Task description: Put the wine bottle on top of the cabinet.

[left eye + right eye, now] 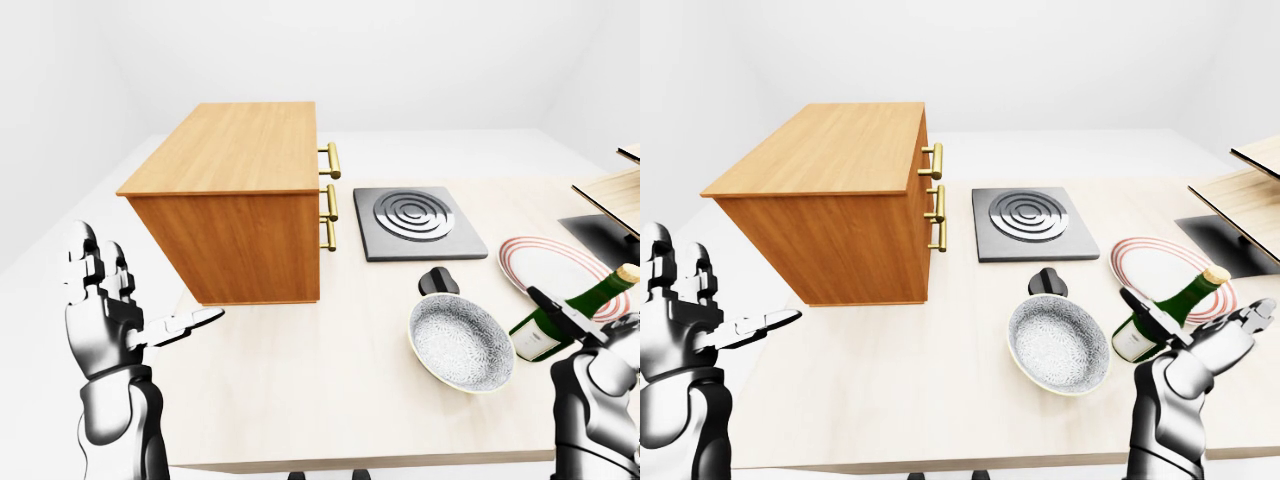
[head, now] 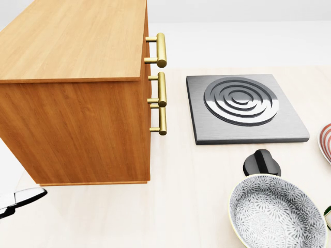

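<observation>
The green wine bottle [image 1: 1167,313] with a gold cap stands upright at the right of the table, its neck over a striped plate. My right hand [image 1: 1200,325] is at the bottle with its fingers spread open about it; one finger crosses the bottle's body, and no closed grasp shows. The wooden cabinet [image 1: 235,200] with brass handles [image 2: 161,88] stands at the left of the table; its top is bare. My left hand [image 1: 150,290] is raised and open at the far left, below the cabinet's near corner and apart from it.
A grey hob plate [image 1: 418,222] lies right of the cabinet. A black knob [image 1: 438,281] and a patterned bowl [image 1: 460,343] sit between cabinet and bottle. A red-striped plate [image 1: 555,270] lies behind the bottle. Wooden shelves [image 1: 615,190] stand at the right edge.
</observation>
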Robot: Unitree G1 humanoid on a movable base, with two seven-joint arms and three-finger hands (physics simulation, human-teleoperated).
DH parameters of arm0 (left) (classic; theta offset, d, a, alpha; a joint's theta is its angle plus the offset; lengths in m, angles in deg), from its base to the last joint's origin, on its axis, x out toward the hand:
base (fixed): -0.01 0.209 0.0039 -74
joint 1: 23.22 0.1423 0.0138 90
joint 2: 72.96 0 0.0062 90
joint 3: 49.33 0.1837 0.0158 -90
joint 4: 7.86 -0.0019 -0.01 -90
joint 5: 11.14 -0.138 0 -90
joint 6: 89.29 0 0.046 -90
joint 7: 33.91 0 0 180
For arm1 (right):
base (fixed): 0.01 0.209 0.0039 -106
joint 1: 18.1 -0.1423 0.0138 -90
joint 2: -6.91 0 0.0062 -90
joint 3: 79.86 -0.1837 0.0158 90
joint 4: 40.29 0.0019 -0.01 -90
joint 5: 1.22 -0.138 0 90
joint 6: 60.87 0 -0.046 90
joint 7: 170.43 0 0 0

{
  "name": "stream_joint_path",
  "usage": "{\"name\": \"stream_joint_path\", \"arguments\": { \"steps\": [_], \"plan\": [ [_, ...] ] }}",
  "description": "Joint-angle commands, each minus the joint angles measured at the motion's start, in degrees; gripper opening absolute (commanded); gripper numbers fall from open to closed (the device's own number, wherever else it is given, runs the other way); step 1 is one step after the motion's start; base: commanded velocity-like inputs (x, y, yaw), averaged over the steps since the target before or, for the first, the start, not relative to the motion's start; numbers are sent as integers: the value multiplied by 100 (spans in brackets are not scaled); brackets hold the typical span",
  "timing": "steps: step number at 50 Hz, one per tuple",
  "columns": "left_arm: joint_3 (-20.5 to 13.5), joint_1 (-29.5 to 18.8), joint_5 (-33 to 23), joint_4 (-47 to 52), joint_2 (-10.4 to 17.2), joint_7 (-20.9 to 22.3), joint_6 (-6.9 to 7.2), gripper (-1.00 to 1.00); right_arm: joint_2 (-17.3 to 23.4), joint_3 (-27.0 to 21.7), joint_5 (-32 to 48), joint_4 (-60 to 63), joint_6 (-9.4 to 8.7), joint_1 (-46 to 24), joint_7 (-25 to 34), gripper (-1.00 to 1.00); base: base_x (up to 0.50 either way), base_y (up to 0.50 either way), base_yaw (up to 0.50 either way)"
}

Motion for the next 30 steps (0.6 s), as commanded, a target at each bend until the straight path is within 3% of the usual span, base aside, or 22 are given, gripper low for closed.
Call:
{"name": "stream_joint_path", "arguments": {
  "steps": [1, 26, 27, 28, 29, 30],
  "plan": [
    [1, -6, -6, -19, 1, -2, 0, 100, 220, 171, 111, -320, 0, -276, 0, 100, 0, 0, 0],
    [12, 20, -35, -20, -9, 8, 0, 100, 402, 286, 132, -878, 0, -458, 0, 100, 0, 0, 0],
    [15, 12, -44, -16, -6, 3, 0, 100, 400, 285, 135, -868, 0, -446, 0, 83, 0, 0, 0],
    [14, 5, -41, -16, -3, 2, 0, 100, 392, 279, 140, -840, 0, -423, 0, -43, 0, 0, 0],
    [15, 4, -38, -14, -4, 2, 0, 100, 388, 279, 136, -836, 0, -420, 0, -83, 0, 0, 0],
    [15, 7, -44, -20, -4, 1, 0, 100, 374, 277, 136, -838, 0, -407, 0, -84, 0, 0, 0]
  ]
}}
